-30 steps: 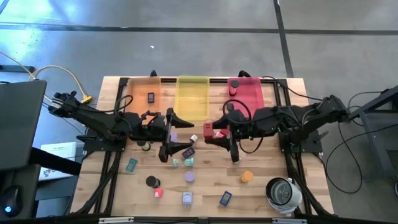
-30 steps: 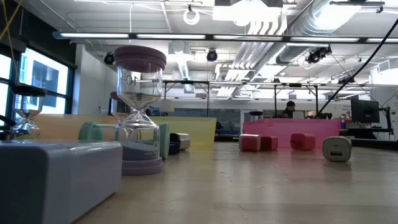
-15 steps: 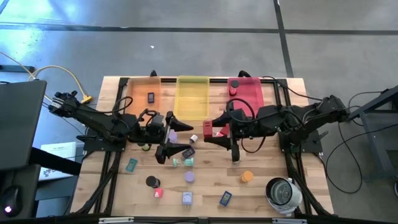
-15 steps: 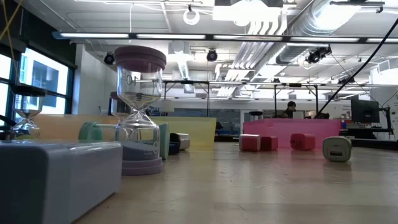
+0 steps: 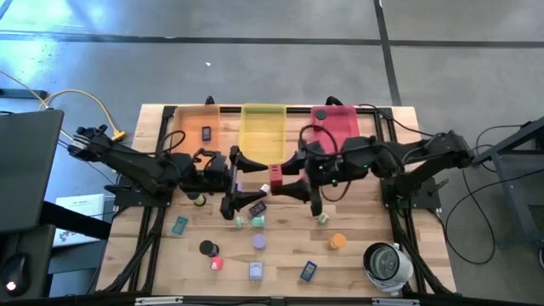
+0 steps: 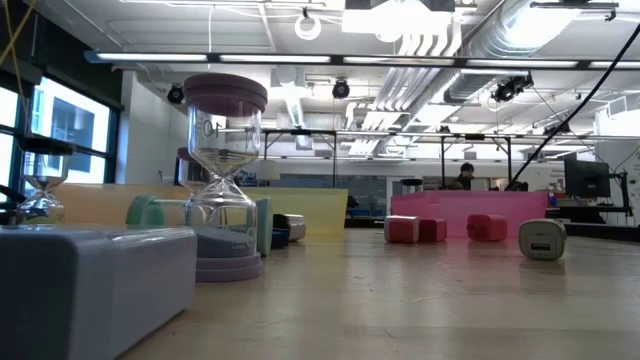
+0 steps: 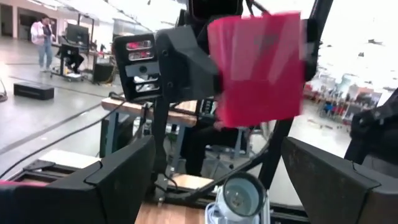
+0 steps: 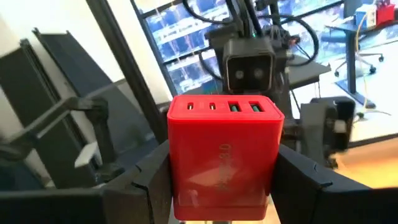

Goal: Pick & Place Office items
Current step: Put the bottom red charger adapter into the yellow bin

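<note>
My right gripper (image 5: 285, 180) is shut on a red cube (image 5: 277, 177) with a row of ports on one face (image 8: 225, 107), held high over the table's middle. My left gripper (image 5: 245, 183) faces it from the table's left, open wide. In the left wrist view its fingers (image 7: 118, 177) stand apart with the red cube (image 7: 258, 68) ahead of them, untouched. Several office items lie on the table's near half: a lavender disc (image 5: 259, 242), an orange disc (image 5: 337, 241), a black disc (image 5: 206, 247) and a blue rectangle (image 5: 308, 271). My right gripper pinches the red cube by two opposite sides (image 8: 177, 168) between its two fingers. The fingers lie level and come from the table's right. The cube is lifted clear of the table, its port face turned upward.
Orange (image 5: 200, 127), yellow (image 5: 263, 127) and pink (image 5: 336, 123) trays line the far edge. A white-grey round device (image 5: 387, 262) stands at the near right corner. The low view shows an hourglass (image 6: 222, 170), a lavender box (image 6: 95, 280) and red cubes (image 6: 415, 229).
My right gripper has carried the red cube toward the table's left, closer to my left gripper, and has rolled somewhat. The cube stays lifted clear. A small white piece on the table under the right arm has come into view.
</note>
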Motion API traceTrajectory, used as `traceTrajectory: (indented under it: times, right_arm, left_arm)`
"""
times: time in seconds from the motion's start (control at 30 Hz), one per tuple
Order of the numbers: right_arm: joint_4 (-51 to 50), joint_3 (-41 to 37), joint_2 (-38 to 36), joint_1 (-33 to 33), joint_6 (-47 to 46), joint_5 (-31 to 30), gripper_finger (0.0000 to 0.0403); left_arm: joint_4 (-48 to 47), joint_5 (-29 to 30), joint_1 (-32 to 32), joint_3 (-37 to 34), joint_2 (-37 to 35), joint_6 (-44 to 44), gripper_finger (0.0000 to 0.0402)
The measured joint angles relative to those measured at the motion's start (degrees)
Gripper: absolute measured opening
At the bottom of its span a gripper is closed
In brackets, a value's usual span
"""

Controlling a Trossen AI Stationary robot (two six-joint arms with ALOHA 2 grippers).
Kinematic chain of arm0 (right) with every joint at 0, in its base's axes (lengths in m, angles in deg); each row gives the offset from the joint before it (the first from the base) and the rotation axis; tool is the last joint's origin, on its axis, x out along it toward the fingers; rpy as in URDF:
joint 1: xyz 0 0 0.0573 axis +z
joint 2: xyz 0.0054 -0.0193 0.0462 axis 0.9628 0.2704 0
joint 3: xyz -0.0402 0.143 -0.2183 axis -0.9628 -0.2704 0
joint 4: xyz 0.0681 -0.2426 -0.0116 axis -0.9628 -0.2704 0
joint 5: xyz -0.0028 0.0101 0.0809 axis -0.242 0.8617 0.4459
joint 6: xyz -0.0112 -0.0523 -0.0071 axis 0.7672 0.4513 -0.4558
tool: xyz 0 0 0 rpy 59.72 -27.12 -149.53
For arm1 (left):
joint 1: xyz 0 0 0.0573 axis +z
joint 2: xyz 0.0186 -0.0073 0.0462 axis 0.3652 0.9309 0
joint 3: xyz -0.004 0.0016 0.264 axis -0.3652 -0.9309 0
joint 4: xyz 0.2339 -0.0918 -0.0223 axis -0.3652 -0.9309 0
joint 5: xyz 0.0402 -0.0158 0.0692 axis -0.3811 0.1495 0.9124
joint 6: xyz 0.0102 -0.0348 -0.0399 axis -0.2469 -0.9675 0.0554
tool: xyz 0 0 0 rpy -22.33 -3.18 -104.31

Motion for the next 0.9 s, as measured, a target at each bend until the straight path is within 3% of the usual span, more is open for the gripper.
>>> traceTrajectory:
  times: [0.9]
  right_arm:
    - [-4.43,-0.02,1.72,0.01,1.12,-4.03,0.0195]
  left_arm:
    - [2.47,-0.34,-1.96,-0.07,1.88,-1.91,0.0342]
